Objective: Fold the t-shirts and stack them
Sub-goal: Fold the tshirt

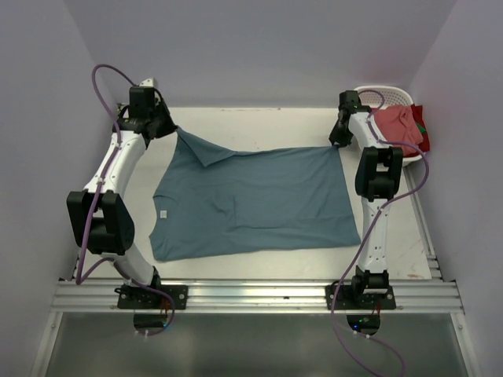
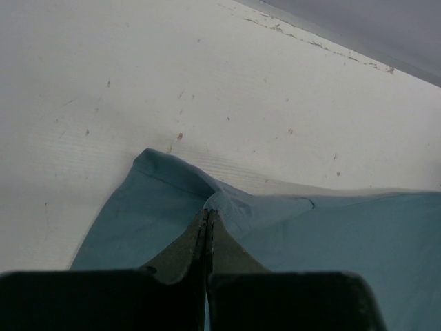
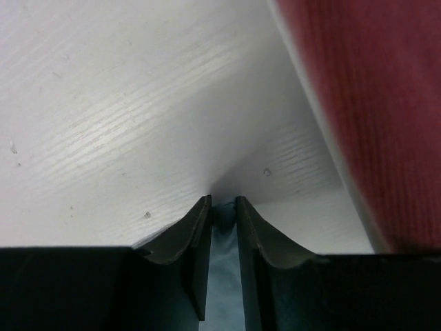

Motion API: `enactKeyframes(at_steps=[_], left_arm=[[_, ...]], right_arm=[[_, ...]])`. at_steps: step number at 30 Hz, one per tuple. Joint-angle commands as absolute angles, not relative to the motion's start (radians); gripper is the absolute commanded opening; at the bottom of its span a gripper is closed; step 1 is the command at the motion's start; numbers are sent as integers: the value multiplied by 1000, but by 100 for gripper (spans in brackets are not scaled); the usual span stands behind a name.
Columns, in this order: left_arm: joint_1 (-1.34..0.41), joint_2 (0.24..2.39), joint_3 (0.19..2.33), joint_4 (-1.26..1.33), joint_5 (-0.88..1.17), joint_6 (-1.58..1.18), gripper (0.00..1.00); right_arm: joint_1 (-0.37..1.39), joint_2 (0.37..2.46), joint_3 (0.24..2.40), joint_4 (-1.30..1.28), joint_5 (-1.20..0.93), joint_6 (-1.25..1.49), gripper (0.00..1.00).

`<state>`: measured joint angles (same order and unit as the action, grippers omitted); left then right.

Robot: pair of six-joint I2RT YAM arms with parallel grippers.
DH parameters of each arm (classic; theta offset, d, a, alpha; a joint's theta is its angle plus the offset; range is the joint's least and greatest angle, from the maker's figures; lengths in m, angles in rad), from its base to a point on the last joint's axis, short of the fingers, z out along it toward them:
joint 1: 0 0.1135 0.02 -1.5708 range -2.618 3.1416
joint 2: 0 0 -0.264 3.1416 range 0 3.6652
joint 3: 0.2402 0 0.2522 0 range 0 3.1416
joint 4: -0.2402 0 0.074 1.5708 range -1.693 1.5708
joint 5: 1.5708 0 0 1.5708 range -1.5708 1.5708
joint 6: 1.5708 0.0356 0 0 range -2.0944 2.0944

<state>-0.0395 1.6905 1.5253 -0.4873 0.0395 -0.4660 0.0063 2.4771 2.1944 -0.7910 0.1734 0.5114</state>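
The teal-blue t-shirt [image 1: 251, 200] lies spread flat on the white surface [image 1: 259, 118], beside the white basket [image 1: 389, 94], with its neck end turned away from the basket. At the shirt's corner nearest the basket we see the right claw [image 1: 339, 141]. Its fingers stand slightly apart with teal cloth in the gap, and we cannot tell whether they pinch it. At the sleeve well away from the basket, the left claw [image 1: 169, 126] is pressed together on a raised fold of that shirt. The salmon-red t-shirt [image 1: 401, 129] lies bunched over the basket's near side.
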Motion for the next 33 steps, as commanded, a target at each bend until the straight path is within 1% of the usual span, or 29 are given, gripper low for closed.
enactKeyframes(at_steps=[1, 2, 3, 4, 8, 21, 26, 29, 33], left_arm=[[-25, 1657, 1528, -476, 44, -442, 0], [-25, 1657, 1526, -474, 46, -442, 0], [-25, 1655, 1526, -474, 46, -442, 0], [-25, 1654, 1526, -474, 46, -442, 0], [-23, 1644, 1522, -474, 43, -442, 0], [-18, 1569, 1549, -509, 54, -428, 0], [-18, 1519, 1487, -548, 63, -426, 0], [-18, 1468, 1427, -574, 61, -422, 0], [-18, 1392, 1353, -624, 60, -411, 0]], right_arm=[[5, 2480, 2194, -805, 190, 514, 24], [5, 2477, 2189, -804, 195, 514, 9], [5, 2470, 2181, -799, 198, 515, 3], [5, 2464, 2178, -798, 199, 514, 0], [5, 2430, 2164, -788, 207, 514, 0], [5, 2152, 1988, -698, 242, 482, 0], [5, 2044, 1870, -684, 258, 465, 0], [5, 1997, 1758, -681, 268, 463, 0], [5, 1930, 1665, -693, 261, 475, 0]])
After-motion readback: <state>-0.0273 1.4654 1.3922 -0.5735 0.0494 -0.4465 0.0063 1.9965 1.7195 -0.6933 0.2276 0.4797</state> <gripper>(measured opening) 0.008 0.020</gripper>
